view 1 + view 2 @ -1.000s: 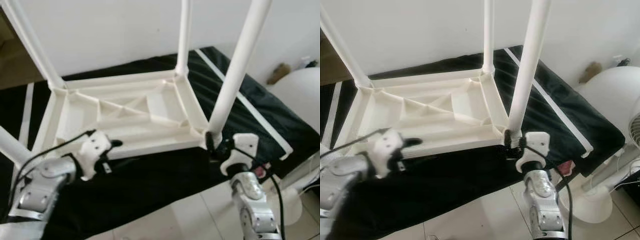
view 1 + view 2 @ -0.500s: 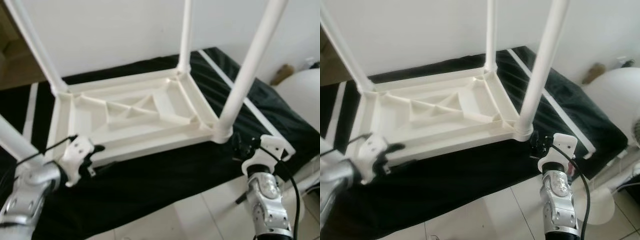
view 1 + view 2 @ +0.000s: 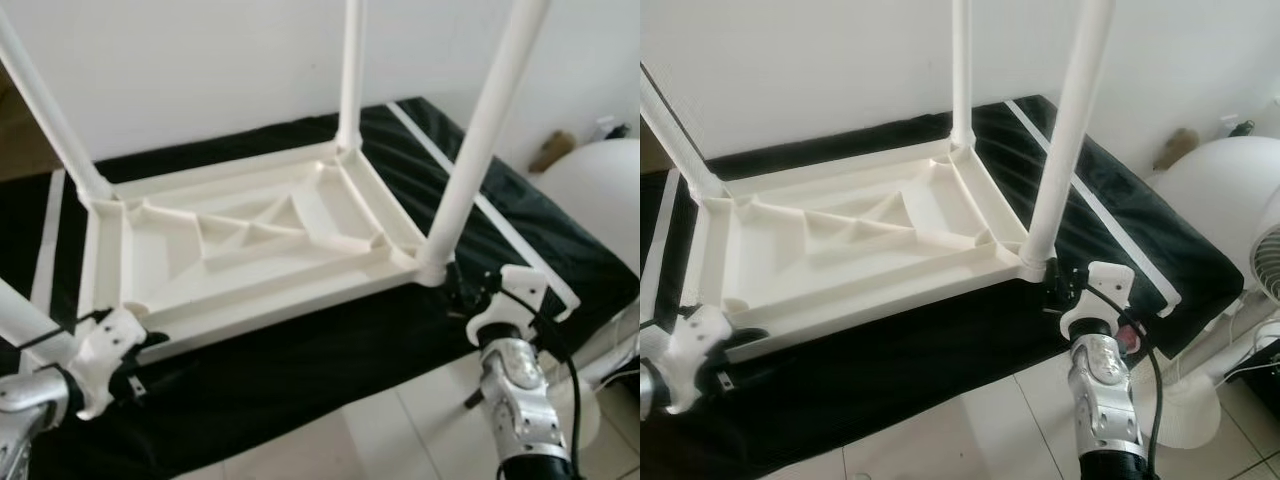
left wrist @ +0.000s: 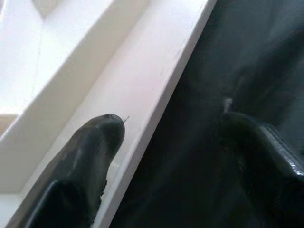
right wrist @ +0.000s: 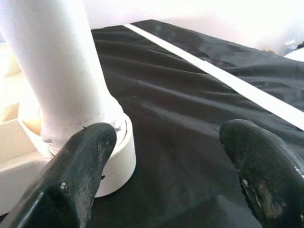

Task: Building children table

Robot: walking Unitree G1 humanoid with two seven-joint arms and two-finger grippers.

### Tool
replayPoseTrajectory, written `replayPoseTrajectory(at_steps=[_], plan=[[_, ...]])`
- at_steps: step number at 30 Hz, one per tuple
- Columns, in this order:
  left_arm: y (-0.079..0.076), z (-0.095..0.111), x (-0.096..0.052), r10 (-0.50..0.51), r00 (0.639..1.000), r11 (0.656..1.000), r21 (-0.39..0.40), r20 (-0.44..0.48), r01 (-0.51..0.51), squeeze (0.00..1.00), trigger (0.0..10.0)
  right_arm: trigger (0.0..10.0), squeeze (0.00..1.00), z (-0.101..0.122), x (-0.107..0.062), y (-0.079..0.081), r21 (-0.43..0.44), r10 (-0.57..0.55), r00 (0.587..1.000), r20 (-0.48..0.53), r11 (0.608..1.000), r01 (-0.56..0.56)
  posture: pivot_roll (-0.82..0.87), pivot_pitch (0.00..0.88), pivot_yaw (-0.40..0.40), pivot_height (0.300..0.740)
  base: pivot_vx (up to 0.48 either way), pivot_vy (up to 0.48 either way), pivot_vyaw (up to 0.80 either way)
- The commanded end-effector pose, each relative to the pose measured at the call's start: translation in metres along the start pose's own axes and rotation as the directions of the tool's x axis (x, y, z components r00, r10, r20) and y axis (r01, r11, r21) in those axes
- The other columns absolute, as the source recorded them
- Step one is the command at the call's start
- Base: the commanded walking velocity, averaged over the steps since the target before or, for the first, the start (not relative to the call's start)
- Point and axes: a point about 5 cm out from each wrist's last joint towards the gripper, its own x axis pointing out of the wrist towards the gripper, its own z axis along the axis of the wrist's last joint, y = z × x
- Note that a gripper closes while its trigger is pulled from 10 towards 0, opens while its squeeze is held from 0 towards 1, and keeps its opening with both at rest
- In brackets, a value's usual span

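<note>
The white children's table [image 3: 285, 298] lies upside down on a black cloth [image 3: 300, 360], its legs pointing up. My right gripper [image 3: 1058, 290] is open just right of the base of the near right leg [image 3: 480, 130]. In the right wrist view that leg [image 5: 57, 71] stands in its socket beside one finger [image 5: 85, 161], with cloth between the fingers. Low at the near left corner, my left gripper [image 3: 148, 342] is open. One of its fingers [image 4: 90, 152] lies over the table's front rim [image 4: 137, 95], the other over the cloth.
The far right leg [image 3: 350, 70], far left leg [image 3: 45, 110] and near left leg [image 3: 20, 320] stand upright. A white fan [image 3: 1225, 200] stands right of the cloth. Tiled floor [image 3: 350, 440] lies in front, and a white wall is behind.
The right gripper, at the near right leg's base a second ago, drew off to the right and has come back close to it. The left gripper has moved back toward the near left corner.
</note>
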Motion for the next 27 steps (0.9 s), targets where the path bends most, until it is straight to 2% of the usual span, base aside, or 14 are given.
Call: replayPoseTrajectory(at_steps=[1,5,8,9,11,14,15,17,19,20,21,23,25,27], plan=[[0.008,0.012,-0.014,0.056,0.995,0.998,-0.011,0.082,-0.056,0.00,10.0,10.0,0.00,-0.002,0.004,0.005,0.006,0.026,1.000,-0.004,1.000,-0.026,0.07,0.053,0.009,0.740,0.000,0.000,0.00],[0.003,0.020,-0.021,0.077,0.983,0.997,-0.040,0.164,-0.071,0.00,10.0,10.0,0.00,-0.001,0.009,0.004,0.009,0.026,1.000,0.002,1.000,-0.026,0.09,0.054,0.002,0.740,0.000,0.000,0.00],[-0.027,0.032,-0.010,0.039,0.947,0.996,-0.094,0.319,-0.009,0.00,10.0,10.0,0.00,0.002,0.017,0.006,0.015,0.041,0.999,0.011,0.999,-0.041,0.11,0.061,-0.014,0.740,0.000,0.000,0.00],[-0.027,0.032,-0.010,0.039,0.947,0.996,-0.094,0.319,-0.009,0.00,10.0,10.0,0.00,0.002,0.017,0.006,0.015,0.041,0.999,0.011,0.999,-0.041,0.11,0.061,-0.014,0.740,0.000,0.000,0.00],[-0.053,0.045,0.009,0.002,0.901,0.992,-0.113,0.434,0.052,0.00,10.0,10.0,0.00,0.002,0.022,0.017,0.029,0.083,0.996,0.017,0.996,-0.083,0.14,0.064,-0.038,0.740,0.000,0.000,0.00],[-0.069,0.052,0.019,-0.036,0.870,0.987,-0.117,0.491,0.107,0.00,10.0,10.0,0.00,0.002,0.025,0.027,0.039,0.118,0.993,0.019,0.992,-0.119,0.14,0.063,-0.043,0.740,0.000,0.000,0.00],[-0.069,0.052,0.019,-0.036,0.870,0.987,-0.117,0.491,0.107,0.00,10.0,10.0,0.00,0.002,0.025,0.027,0.039,0.118,0.993,0.019,0.992,-0.119,0.14,0.063,-0.043,0.740,0.000,0.000,0.00],[-0.083,0.045,0.024,-0.077,0.884,0.987,-0.092,0.461,0.134,0.00,10.0,10.0,0.00,0.000,0.026,0.034,0.043,0.145,0.989,0.014,0.988,-0.145,0.16,0.067,-0.058,0.740,0.000,0.000,0.00],[-0.083,0.045,0.024,-0.077,0.884,0.987,-0.092,0.461,0.134,0.00,10.0,10.0,0.00,0.000,0.026,0.034,0.043,0.145,0.989,0.014,0.988,-0.145,0.16,0.067,-0.058,0.740,0.000,0.000,0.00],[-0.086,0.031,0.017,-0.061,0.920,0.995,-0.046,0.387,0.085,0.00,10.0,10.0,0.00,-0.002,0.026,0.037,0.044,0.164,0.986,0.007,0.985,-0.164,0.17,0.068,-0.063,0.740,0.000,0.000,0.00],[-0.082,0.023,0.009,-0.031,0.937,0.998,-0.040,0.348,0.047,0.00,10.0,10.0,0.00,-0.003,0.026,0.037,0.042,0.168,0.986,0.004,0.985,-0.169,0.17,0.068,-0.069,0.740,0.000,0.000,0.00],[-0.079,0.018,0.003,-0.010,0.945,0.999,-0.039,0.327,0.024,0.00,10.0,10.0,0.00,-0.003,0.026,0.037,0.041,0.171,0.985,0.003,0.985,-0.171,0.17,0.068,-0.069,0.740,0.000,0.000,0.00],[-0.069,0.005,-0.015,0.055,0.963,0.998,-0.034,0.265,-0.048,0.00,10.0,10.0,0.00,-0.004,0.027,0.036,0.039,0.171,0.985,0.002,0.984,-0.171,0.17,0.069,-0.070,0.740,0.000,0.000,0.00],[-0.069,0.005,-0.015,0.055,0.963,0.998,-0.034,0.265,-0.048,0.00,10.0,10.0,0.00,-0.004,0.027,0.036,0.039,0.171,0.985,0.002,0.984,-0.171,0.17,0.069,-0.070,0.740,0.000,0.000,0.00]])
